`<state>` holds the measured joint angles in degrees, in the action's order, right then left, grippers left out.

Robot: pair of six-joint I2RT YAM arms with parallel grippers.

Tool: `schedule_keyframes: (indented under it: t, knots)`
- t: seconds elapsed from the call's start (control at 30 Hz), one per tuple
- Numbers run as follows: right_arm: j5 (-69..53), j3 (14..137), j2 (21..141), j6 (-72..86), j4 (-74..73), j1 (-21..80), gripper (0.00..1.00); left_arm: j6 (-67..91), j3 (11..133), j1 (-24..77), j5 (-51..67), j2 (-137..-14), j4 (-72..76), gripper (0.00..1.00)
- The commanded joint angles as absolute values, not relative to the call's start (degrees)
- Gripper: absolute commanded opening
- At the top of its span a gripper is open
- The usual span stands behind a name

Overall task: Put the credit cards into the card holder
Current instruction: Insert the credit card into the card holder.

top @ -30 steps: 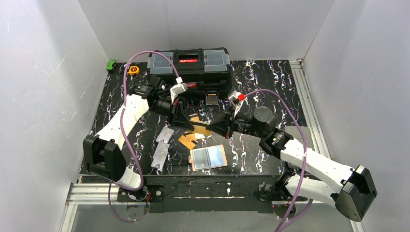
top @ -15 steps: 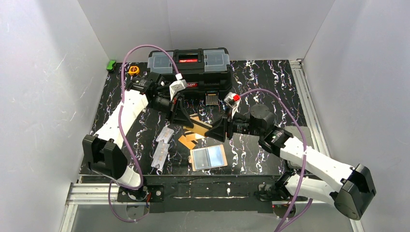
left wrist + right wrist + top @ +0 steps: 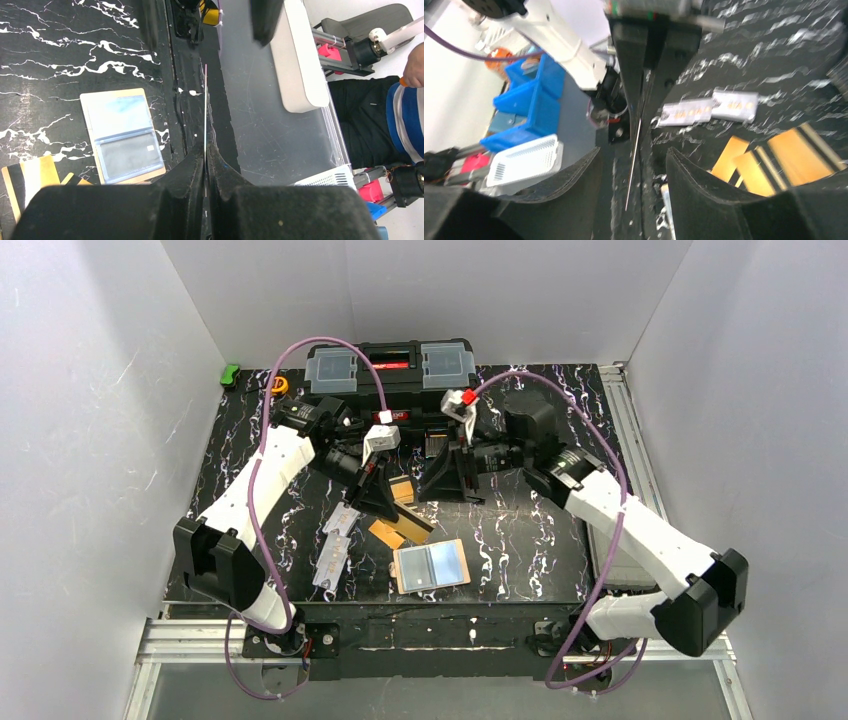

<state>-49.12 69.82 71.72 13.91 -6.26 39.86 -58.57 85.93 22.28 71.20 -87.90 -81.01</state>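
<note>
Card holder (image 3: 431, 566) open flat, credit cards (image 3: 386, 532) loose beside it

A robotics lab: white panel walls (image 3: 90, 390) box in a marbled worktop (image 3: 520, 540) edged by aluminium rails (image 3: 628, 430); blue bins (image 3: 534, 107) nearby.

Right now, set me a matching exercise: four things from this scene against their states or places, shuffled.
1 card holder
2 toolbox
3 left end effector
4 right end effector

A open, gripping nothing
B far edge of the table
C shut on a credit card
D lying open near the front edge

Pairs: 1-D, 2-B, 3-C, 4-A
</note>
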Motion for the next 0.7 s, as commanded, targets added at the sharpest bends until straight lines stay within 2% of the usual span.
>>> schedule_keyframes:
  t: [0.0,0.13,0.27,0.53,0.67]
  knots:
    - [-55.4,71.5,74.5,10.9,-13.5,41.7,0.57,-59.4,87.4,22.5,70.5,-87.3,-81.4,0.04]
    - [-54.3,71.6,75.7,10.7,-14.1,43.0,0.56,-59.4,87.6,22.7,70.2,-87.5,-81.6,0.05]
    - [-52.6,71.7,76.8,10.6,-14.1,44.2,0.50,-59.0,87.6,23.1,70.1,-87.4,-81.2,0.05]
    - [-49.3,69.8,78.0,11.1,-12.5,46.7,0.45,-57.2,87.7,23.4,70.1,-87.2,-79.7,0.05]
    - [-49.0,68.1,78.0,12.7,-10.1,46.9,0.32,-56.7,87.8,23.5,70.4,-87.2,-79.5,0.05]
